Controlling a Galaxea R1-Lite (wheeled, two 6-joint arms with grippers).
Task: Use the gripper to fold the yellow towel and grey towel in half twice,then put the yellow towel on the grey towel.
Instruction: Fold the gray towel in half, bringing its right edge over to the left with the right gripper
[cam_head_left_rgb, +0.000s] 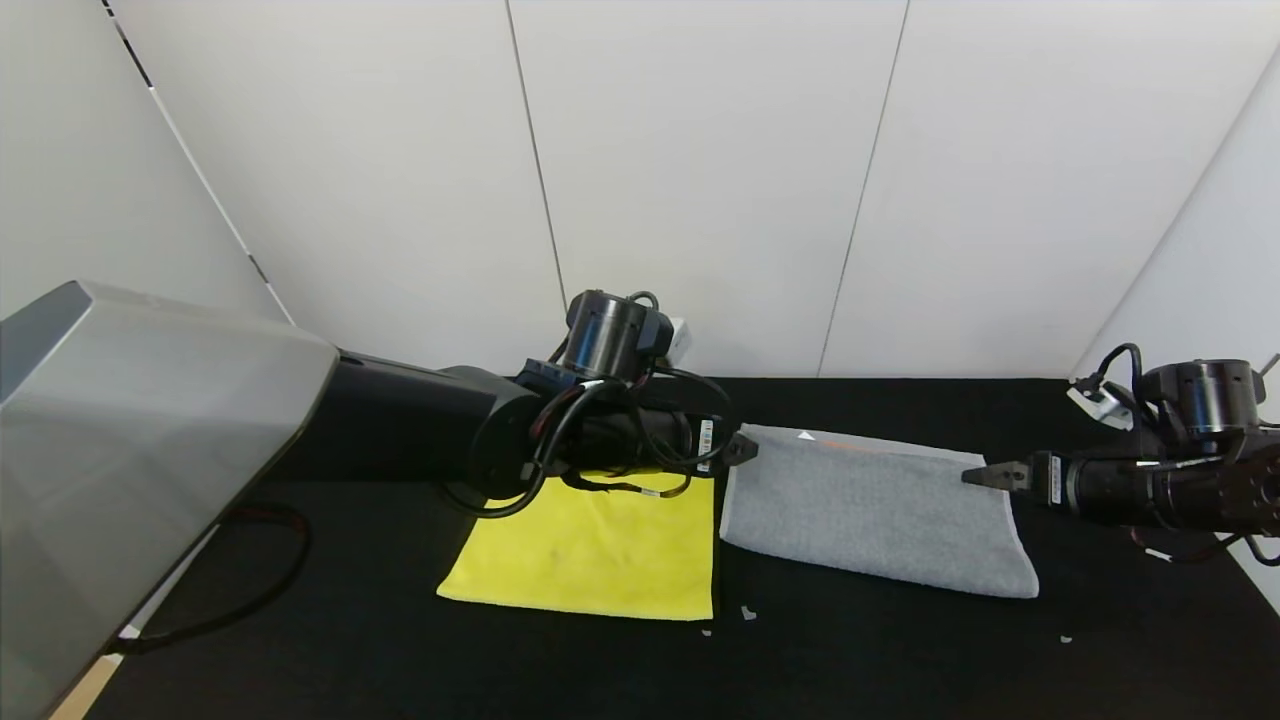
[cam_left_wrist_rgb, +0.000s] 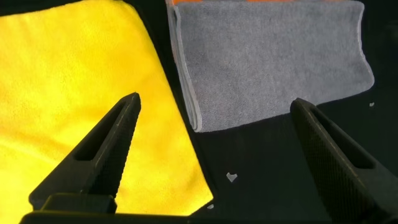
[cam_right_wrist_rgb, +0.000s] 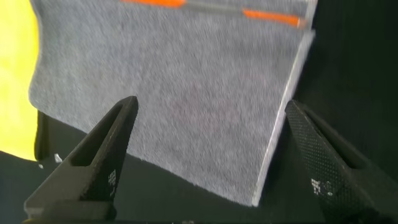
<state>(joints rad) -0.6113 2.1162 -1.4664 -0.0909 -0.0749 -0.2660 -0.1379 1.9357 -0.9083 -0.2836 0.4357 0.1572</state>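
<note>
You have both hands spread wide and empty, the left hand (cam_head_left_rgb: 741, 449) over the gap between the yellow towel (cam_head_left_rgb: 600, 550) and the grey towel (cam_head_left_rgb: 880, 515) mid-worktop, the right hand (cam_head_left_rgb: 985, 476) at the grey towel's far right corner, likely to fold it.
</note>
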